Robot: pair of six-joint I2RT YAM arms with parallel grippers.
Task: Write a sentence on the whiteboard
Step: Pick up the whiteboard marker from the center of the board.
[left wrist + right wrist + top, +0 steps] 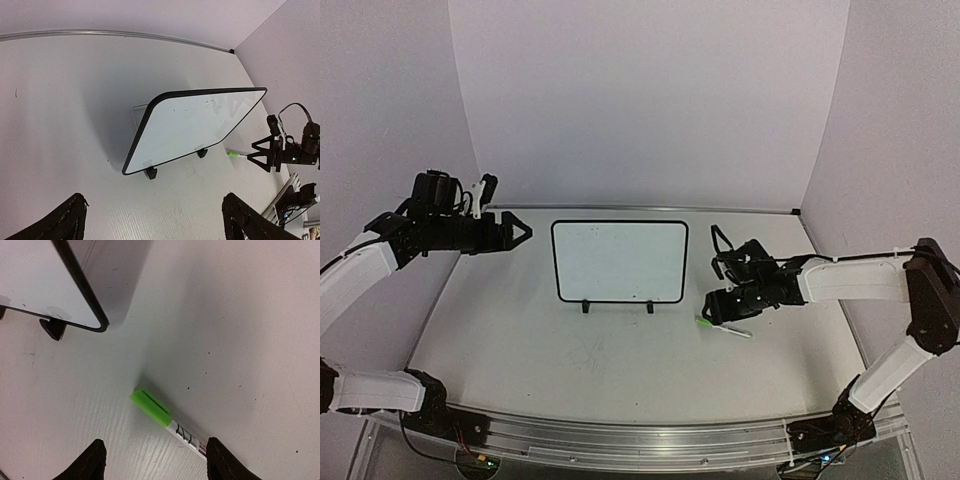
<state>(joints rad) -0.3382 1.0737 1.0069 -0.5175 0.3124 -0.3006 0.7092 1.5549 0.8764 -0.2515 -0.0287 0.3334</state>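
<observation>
The whiteboard (618,260) stands upright on two black feet at the middle of the table, also in the left wrist view (195,125) and the right wrist view (35,280). Its white face carries only faint specks; a sentence is not in view. A white marker with a green cap (165,417) lies flat on the table right of the board (720,326) (232,154). My right gripper (156,450) (713,310) hovers open over it, the barrel running toward its right finger. My left gripper (525,233) (152,210) is open and empty, left of the board.
White walls close the table at the back and both sides, with a metal strip (110,34) along the back edge. The board's rear prop (136,112) sticks out behind it. Bare tabletop (620,360) lies in front of the board.
</observation>
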